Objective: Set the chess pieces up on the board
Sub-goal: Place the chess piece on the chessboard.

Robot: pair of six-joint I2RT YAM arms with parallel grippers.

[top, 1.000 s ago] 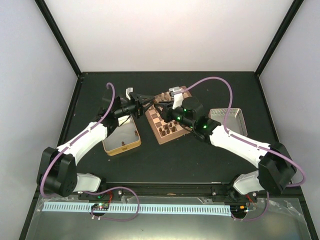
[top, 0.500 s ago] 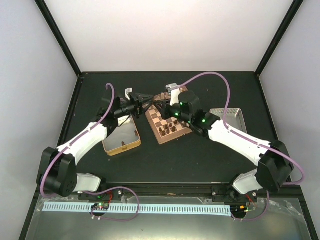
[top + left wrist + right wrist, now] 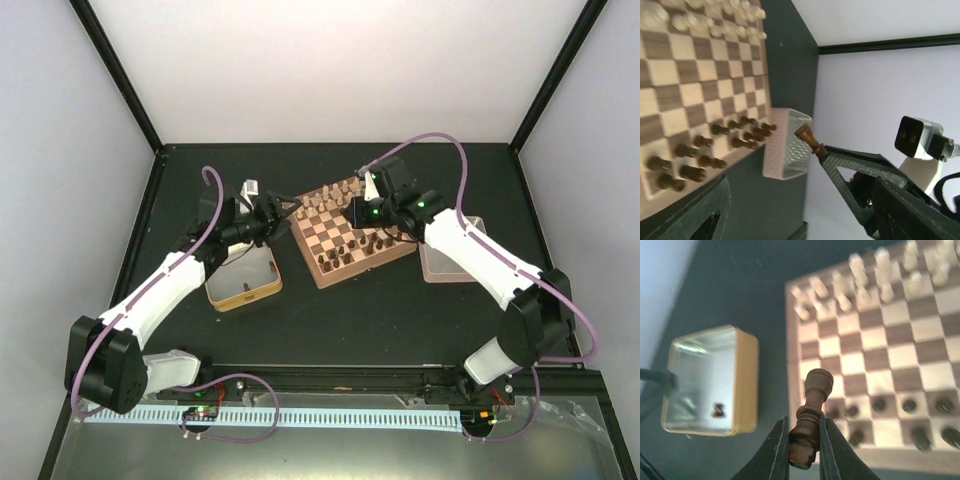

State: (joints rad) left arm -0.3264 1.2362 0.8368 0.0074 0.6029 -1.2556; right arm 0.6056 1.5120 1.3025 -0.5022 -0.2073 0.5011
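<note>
The right gripper (image 3: 804, 426) is pinched narrow on a dark piece (image 3: 810, 405). Its fingers (image 3: 781, 452) grip one end, and the other end points down below the tips. It hangs in the air over the board (image 3: 347, 238), above the dark side. The left wrist view shows the same piece at the tip of that gripper, clear of the board.

The left gripper (image 3: 284, 207) is spread wide and holds nothing. It sits just off the board's corner at the pale end; its height above the table (image 3: 330, 320) cannot be told.

The dark pieces (image 3: 368, 244) stand in two rows along the board's edge nearest the arms' mounts. The pale pieces (image 3: 326, 199) stand in two rows along the opposite edge.

A stray piece (image 3: 717, 410), also dark, lies inside the gold tin. That tin rests on the table just beside the board, on the left arm's side. The pink tin lies beside the board on the other side, partly under the right arm.
</note>
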